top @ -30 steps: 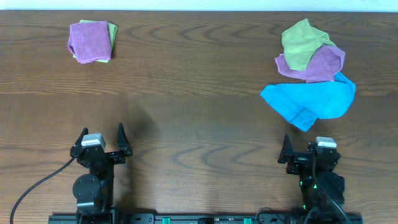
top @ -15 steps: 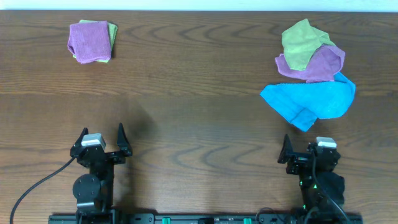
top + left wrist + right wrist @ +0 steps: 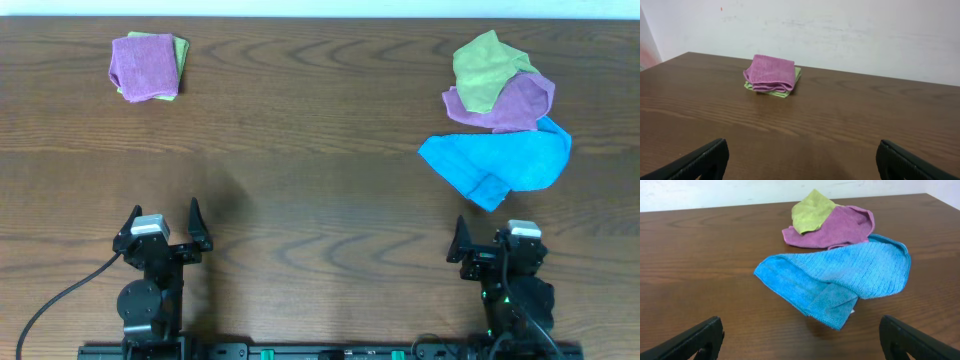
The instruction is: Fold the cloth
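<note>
nothing has shifted since a second ago: on the worktop the blue cloth lies rumpled by the right edge, its far side touching the purple cloth, while the left jaws and right jaws stand wide and empty at the near edge. a pull on it could drag the purple one and the yellow-green cloth along, and a pinch at its doubled near corner may trap two layers.

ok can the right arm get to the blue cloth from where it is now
Probably yes: the blue cloth lies straight ahead of the open right gripper, with only bare table between them.
</note>
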Robot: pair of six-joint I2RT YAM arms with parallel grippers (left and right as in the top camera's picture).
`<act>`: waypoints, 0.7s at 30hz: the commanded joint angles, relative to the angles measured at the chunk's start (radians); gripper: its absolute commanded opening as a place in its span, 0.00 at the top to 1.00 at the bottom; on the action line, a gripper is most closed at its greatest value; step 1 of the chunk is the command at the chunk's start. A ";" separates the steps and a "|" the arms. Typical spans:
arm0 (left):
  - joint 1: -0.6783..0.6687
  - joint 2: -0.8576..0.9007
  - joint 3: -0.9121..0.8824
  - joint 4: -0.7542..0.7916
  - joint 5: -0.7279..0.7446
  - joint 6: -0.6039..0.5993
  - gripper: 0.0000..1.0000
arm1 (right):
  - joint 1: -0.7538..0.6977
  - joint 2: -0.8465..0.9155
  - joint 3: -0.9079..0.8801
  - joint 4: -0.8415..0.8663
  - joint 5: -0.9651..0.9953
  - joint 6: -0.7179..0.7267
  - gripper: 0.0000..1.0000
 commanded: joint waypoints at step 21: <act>-0.005 -0.008 -0.018 -0.050 -0.011 -0.003 0.05 | -0.006 -0.007 -0.007 0.116 -0.004 0.293 0.01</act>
